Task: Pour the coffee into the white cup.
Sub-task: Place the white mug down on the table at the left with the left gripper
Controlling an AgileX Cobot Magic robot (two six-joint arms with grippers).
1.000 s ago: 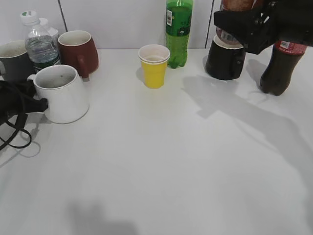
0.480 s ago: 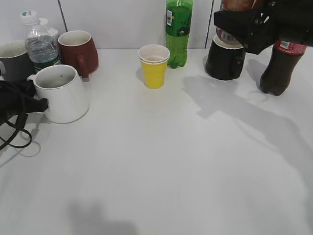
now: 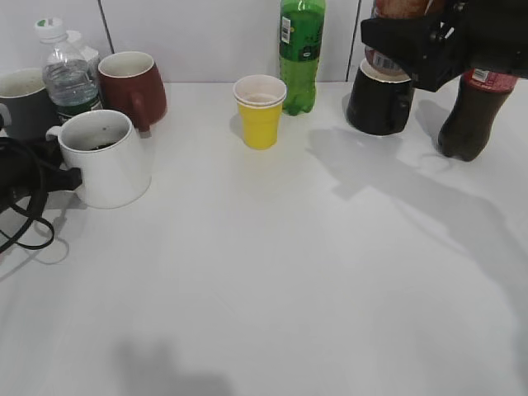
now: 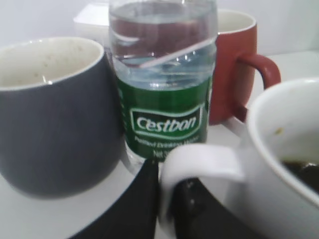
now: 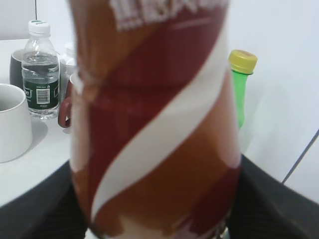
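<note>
White table; left jaws pinch big white ceramic mug (image 3: 106,157) handle, right jaws clamp thin, squeezable brown-labelled coffee bottle (image 5: 154,119) mid-body.

Blurred brown-and-white labelled coffee bottle (image 5: 154,119), cut off top and bottom between the right gripper's fingers. Large white ceramic mug (image 4: 279,164) cropped right of the left gripper.

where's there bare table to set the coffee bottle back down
The whole near half of the table is bare, from in front of the white cup across to the right edge. A smaller gap lies between the yellow cup and the black mug. The back left is crowded: water bottle, grey mug, red mug.
</note>
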